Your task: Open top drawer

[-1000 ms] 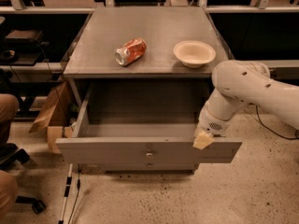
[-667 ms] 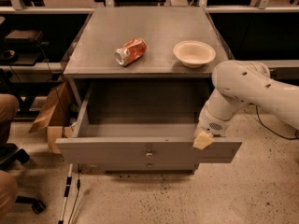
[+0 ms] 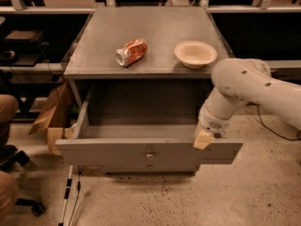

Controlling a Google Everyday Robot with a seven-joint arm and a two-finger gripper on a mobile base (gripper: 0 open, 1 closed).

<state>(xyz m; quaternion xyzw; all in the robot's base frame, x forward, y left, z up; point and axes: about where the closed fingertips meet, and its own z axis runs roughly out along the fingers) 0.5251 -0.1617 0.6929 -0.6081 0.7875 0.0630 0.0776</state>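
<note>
The top drawer is a wide grey drawer with a flat front panel and one small round knob at its centre. It stands pulled far out from the grey cabinet, and its deep box looks empty. My gripper comes in from the right on a white arm. Its tan tip rests at the top edge of the drawer front, right of the knob.
A crushed orange can lies on its side on the cabinet top, with a beige bowl to its right. A cardboard box sits on the floor to the left. A person's knees and a chair base are at far left.
</note>
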